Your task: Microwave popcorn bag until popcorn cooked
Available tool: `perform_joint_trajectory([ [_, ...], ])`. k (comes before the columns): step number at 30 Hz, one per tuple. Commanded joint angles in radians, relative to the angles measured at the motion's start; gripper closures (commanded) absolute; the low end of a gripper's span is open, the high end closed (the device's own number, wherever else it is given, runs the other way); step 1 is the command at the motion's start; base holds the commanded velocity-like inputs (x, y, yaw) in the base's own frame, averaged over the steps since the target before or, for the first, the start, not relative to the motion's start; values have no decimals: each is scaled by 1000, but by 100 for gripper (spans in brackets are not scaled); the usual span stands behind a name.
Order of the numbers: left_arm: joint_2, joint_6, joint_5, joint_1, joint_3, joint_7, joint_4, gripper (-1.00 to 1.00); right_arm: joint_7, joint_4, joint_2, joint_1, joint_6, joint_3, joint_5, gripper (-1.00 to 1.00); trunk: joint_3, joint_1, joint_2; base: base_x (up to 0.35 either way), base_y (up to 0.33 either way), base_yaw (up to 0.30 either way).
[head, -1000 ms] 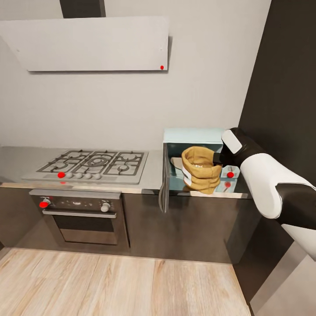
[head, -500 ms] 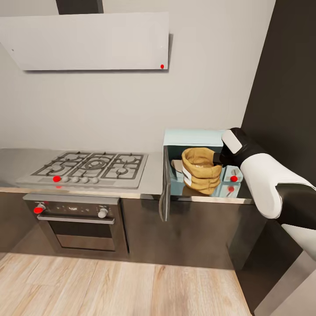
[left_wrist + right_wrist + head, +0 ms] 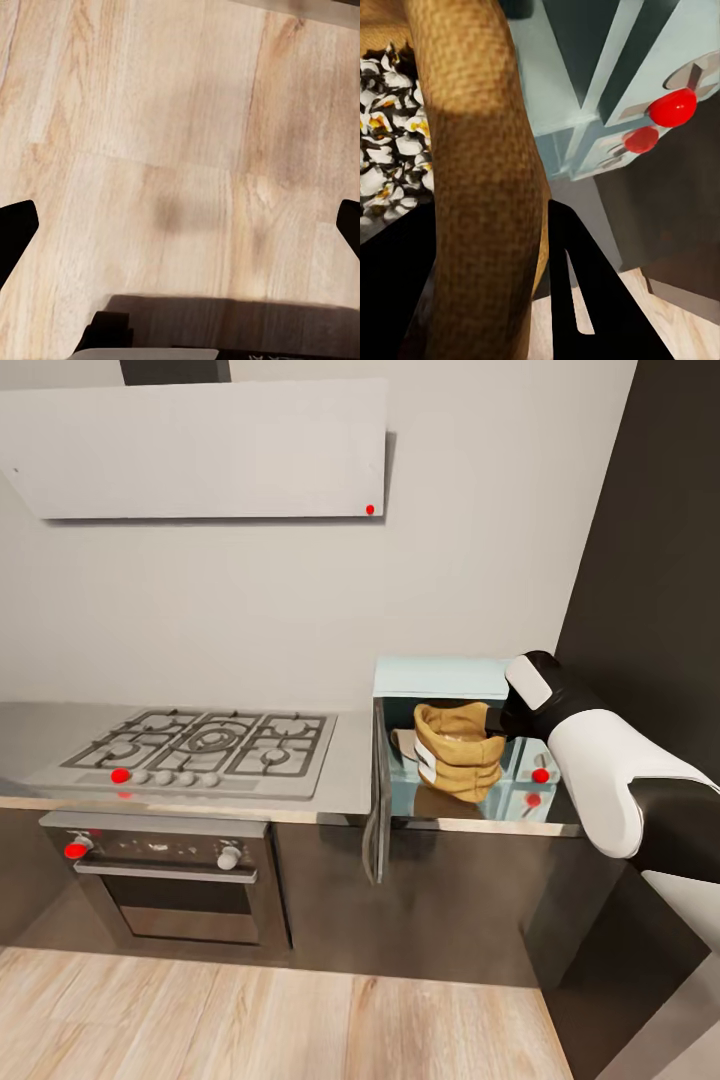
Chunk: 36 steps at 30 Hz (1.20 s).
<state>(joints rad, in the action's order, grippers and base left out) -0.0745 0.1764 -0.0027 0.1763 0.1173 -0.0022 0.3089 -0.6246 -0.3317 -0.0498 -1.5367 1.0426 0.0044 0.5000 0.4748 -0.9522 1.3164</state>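
Carrying the bag (image 3: 458, 752) into the open microwave (image 3: 440, 678).
Right tool (image 3: 497, 720), clamped on the bag's rim, has moved it deeper inside since a second ago; release comes next. Left tool (image 3: 180, 232) hangs apart over the floor (image 3: 150, 112).

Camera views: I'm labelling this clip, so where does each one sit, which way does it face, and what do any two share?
Head view: from the robot's head, looking forward and down at the hob, the oven and the open microwave; its right arm reaches to the popcorn bag.
Left wrist view: on the left arm, looking down at the wood floor; dark finger tips at the edges.
Right wrist view: on the right arm, close against the bag's rim; popcorn inside, two dark fingers.
Shared: head and right wrist views both show the bag and the microwave's red-marked knobs.
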Motion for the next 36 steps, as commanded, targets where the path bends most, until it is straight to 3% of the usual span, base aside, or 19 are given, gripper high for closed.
perform_joint_trajectory([
  [1,-1,3,0,1,4,0,-1,-100,-9,-1,-1,-1,5,2,3,100,1,0,1,2,0,0],
  [36,-1,3,0,0,4,-1,-1,-100,-9,-1,2,0,5,3,3,100,1,0,1,80,0,0],
])
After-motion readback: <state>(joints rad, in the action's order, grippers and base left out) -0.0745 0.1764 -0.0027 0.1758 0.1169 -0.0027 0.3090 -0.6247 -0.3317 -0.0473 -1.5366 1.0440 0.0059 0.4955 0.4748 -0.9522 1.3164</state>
